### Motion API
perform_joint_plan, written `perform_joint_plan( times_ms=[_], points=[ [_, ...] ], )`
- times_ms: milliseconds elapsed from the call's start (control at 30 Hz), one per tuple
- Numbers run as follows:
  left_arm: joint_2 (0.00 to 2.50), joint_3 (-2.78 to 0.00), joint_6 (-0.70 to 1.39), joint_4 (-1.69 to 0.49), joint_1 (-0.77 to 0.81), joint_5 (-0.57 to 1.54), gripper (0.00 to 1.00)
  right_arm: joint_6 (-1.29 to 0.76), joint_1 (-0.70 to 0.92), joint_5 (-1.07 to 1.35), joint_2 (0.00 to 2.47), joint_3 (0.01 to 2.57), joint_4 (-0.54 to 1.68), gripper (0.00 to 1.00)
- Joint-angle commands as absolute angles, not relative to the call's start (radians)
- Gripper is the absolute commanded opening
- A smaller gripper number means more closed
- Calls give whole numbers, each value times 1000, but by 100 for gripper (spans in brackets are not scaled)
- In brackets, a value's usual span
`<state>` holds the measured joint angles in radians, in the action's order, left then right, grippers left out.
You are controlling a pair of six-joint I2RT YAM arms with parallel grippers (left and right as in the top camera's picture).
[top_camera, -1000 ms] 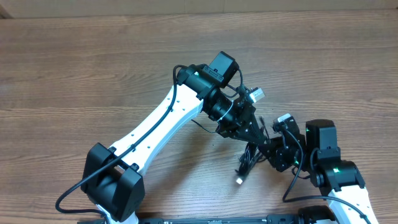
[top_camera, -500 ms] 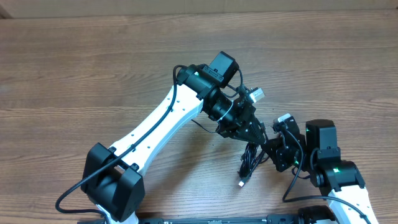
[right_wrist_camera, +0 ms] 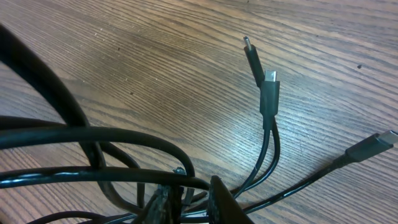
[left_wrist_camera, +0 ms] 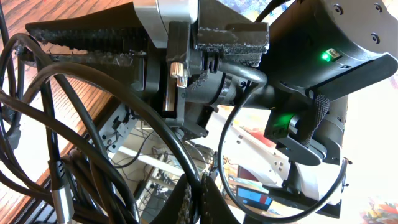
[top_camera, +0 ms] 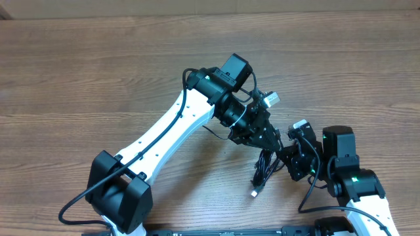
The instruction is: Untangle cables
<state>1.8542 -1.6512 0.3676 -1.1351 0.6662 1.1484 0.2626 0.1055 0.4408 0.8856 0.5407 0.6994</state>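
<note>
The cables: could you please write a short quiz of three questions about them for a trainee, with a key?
1. True or false: the cables lie spread out in separate straight lines.
2. In the right wrist view, how many plug ends show against the table? A) one B) three C) six
3. Fill the gap: in the overhead view, the left claw and the right claw both meet at the ___.

Key: 1 false, they hang in one tangled bundle; 2 B; 3 cables.
</note>
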Motion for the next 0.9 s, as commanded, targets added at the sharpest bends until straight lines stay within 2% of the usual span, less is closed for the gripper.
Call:
perform_joint_plan(
  times_ms=[0, 333, 867],
  points=[
    [1837, -1665, 375, -1133, 673, 1169, 4, 265, 105, 445, 875, 577, 696, 14],
    [1837, -1665, 410, -1132, 646, 1169, 4, 149, 105, 286, 875, 578, 698, 11],
    [1837, -1665, 427, -1118, 574, 1168, 4, 145, 105, 285, 874, 587, 713, 11]
  ],
)
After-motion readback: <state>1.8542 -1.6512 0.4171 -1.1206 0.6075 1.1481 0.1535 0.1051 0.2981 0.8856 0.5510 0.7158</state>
